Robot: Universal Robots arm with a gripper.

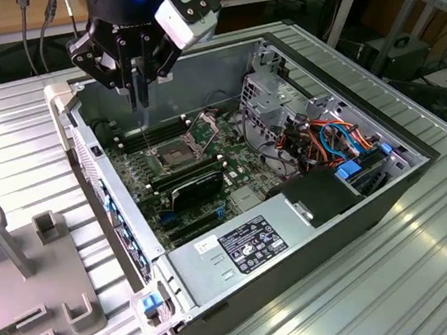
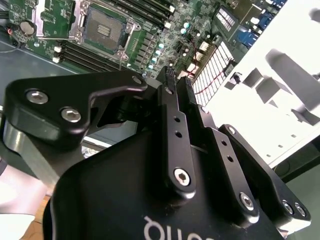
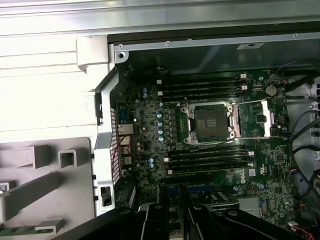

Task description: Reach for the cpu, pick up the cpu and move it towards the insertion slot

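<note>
Though the gripper (image 1: 141, 102) hangs above the open insertion slot (image 1: 173, 152) inside the computer case (image 1: 379, 204), it does not have the cpu. I judge this an empty hover; any lowering calls for clearing the slot's wire lever (image 3: 220, 143).

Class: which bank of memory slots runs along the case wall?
The bank between the CPU socket and the case wall; the other bank lies across the socket, away from that wall.

Matt black hand (image 2: 178, 80), ribbed bare-metal table (image 1: 438, 271), shiny silver metal frame on the insertion slot (image 3: 210, 122).
</note>
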